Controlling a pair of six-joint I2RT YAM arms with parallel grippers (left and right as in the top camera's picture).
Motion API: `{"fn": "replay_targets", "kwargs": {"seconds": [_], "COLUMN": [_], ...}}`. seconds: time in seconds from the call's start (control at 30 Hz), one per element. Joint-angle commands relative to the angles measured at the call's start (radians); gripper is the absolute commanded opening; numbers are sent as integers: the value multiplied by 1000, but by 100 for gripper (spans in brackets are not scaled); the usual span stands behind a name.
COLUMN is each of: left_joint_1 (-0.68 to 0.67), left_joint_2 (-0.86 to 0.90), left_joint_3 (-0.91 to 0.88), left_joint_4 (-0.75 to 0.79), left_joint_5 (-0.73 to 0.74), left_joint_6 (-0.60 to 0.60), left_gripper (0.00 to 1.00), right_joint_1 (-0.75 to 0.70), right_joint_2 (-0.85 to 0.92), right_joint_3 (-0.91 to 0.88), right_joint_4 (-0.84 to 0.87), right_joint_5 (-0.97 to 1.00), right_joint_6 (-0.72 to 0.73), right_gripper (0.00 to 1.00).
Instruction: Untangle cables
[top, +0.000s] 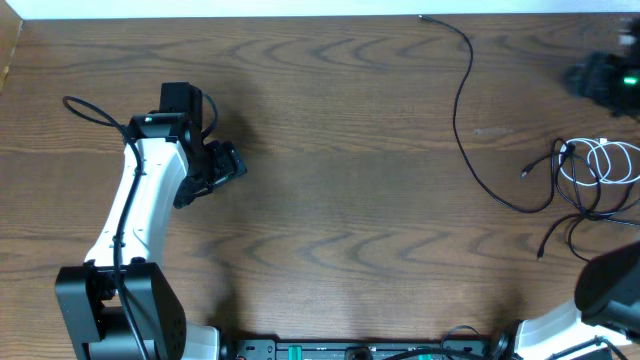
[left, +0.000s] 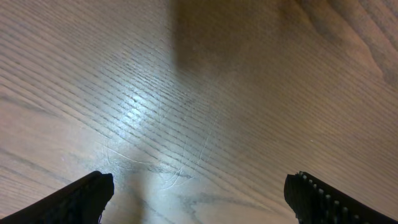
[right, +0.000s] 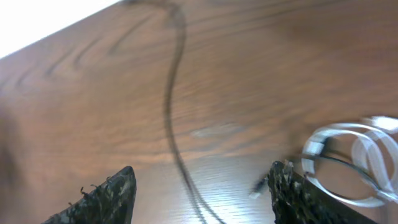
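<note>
A long thin black cable (top: 459, 120) runs from the table's far edge down to a tangle at the right. There a coiled white cable (top: 604, 162) lies among other black cables (top: 578, 208). My right gripper (top: 603, 76) is blurred and hovers above the table beyond the tangle. In the right wrist view its fingers (right: 202, 193) are partly open and empty, with the long black cable (right: 169, 106) between them on the table below and the white coil (right: 367, 155) to the right. My left gripper (top: 228, 165) is open and empty over bare wood (left: 199, 199), far from the cables.
The wooden table (top: 340, 180) ends at a white far edge. A thicker black cable (top: 95, 112) belonging to the left arm loops out at the left. The right arm's base (top: 612, 290) sits at the lower right, next to the tangle.
</note>
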Motion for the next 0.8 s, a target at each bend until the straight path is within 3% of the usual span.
{"fn": "replay_targets", "kwargs": {"seconds": [0.0, 0.17, 0.27, 0.33, 0.5, 0.77], "left_joint_1": [5, 5, 5, 5, 5, 5], "left_joint_2": [0, 0, 0, 0, 0, 0], "left_joint_3": [5, 5, 5, 5, 5, 5], "left_joint_4": [-6, -6, -6, -6, -6, -2], "left_joint_5": [-2, -2, -2, -2, -2, -3], "left_joint_6": [13, 13, 13, 13, 13, 13], "left_gripper": [93, 94, 93, 93, 93, 93], "right_joint_1": [123, 265, 314, 347, 430, 499], "right_joint_2": [83, 231, 294, 323, 365, 382], "right_joint_3": [2, 2, 2, 2, 2, 1], "right_joint_4": [-19, -69, -37, 21, 183, 291], "right_joint_5": [74, 148, 148, 180, 405, 648], "right_joint_6": [-61, -61, -53, -7, 181, 280], "right_gripper": [64, 64, 52, 50, 52, 60]}}
